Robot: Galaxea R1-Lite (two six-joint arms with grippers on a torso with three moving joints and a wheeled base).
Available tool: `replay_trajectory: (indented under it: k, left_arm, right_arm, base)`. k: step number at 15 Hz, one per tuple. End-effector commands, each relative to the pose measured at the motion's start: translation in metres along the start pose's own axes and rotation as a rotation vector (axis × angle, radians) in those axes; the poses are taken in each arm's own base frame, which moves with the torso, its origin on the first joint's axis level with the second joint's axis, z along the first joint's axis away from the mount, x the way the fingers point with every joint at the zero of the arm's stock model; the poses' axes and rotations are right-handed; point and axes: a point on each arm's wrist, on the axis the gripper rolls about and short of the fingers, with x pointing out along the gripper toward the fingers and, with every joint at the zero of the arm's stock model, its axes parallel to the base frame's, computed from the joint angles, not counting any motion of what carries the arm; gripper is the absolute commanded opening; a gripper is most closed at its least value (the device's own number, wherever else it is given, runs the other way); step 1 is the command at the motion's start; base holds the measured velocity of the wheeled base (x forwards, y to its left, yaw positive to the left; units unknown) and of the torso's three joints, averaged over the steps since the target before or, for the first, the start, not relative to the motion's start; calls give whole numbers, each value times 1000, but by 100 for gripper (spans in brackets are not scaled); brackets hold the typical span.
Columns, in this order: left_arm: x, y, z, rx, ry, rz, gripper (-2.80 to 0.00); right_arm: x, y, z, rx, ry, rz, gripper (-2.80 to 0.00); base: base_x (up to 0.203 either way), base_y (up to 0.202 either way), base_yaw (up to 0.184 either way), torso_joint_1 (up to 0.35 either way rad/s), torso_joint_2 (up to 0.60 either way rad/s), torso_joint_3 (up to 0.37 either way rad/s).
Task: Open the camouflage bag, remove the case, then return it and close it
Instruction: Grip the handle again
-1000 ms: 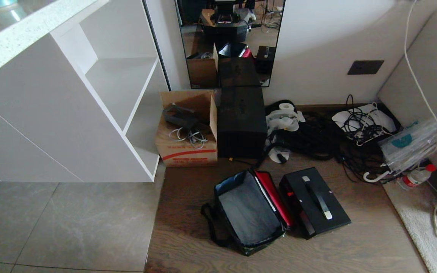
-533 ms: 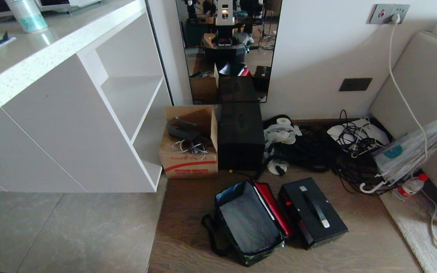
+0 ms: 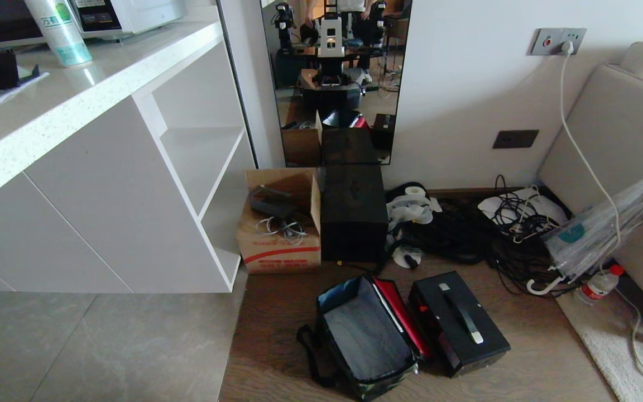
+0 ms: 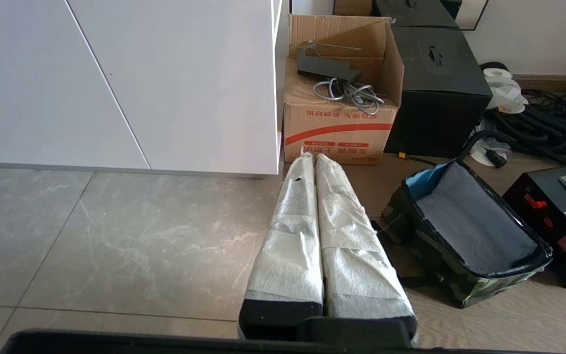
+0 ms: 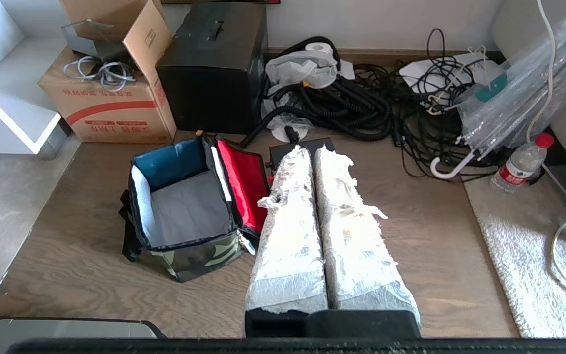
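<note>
Whole head view has shifted down since the earlier frames: more counter top, a spray can and a wall socket now in sight, floor items lower in frame; camera moved, things did not.

Room: white cabinet (image 3: 104,212) with open shelves and a speckled stone top on the left, mirror (image 3: 335,84) on a white wall, beige sofa (image 3: 617,145) on the right. Floor is grey tile on the left, brown wood plank in the middle, with a pale shaggy rug (image 3: 617,340) at the right.

Against the wall: brown carton (image 3: 279,234) with red stripe and grey cables inside, tall plain black box (image 3: 353,215) touching it, then a tangle of black cables (image 3: 466,229).

Bag (image 3: 366,335): boxy, soft, green camo fabric, lid open, red lining up, grey interior empty, on the wood floor. Case (image 3: 458,324): black hard rectangle, strap handle with silver ends, small red part on its side, standing just beside the bag's red lid, outside the bag.

Left gripper (image 4: 307,160): white-wrapped fingers pressed together, holding nothing, above the tile near the bag. Right gripper (image 5: 307,152): frayed white wrap, fingers together, empty, above the case.
</note>
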Motion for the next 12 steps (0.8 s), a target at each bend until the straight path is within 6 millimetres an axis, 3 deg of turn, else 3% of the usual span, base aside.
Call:
replay_trajectory:
  k: [1, 12]
  left_arm:
    - [0, 0, 0, 0, -1, 0, -280]
    - [0, 0, 0, -3, 1, 0, -280]
  right_arm:
    - [0, 0, 0, 0, 1, 1, -280]
    - [0, 0, 0, 0, 1, 1, -280]
  base:
    - [0, 0, 0, 0, 0, 0]
    - [0, 0, 0, 1, 1, -18]
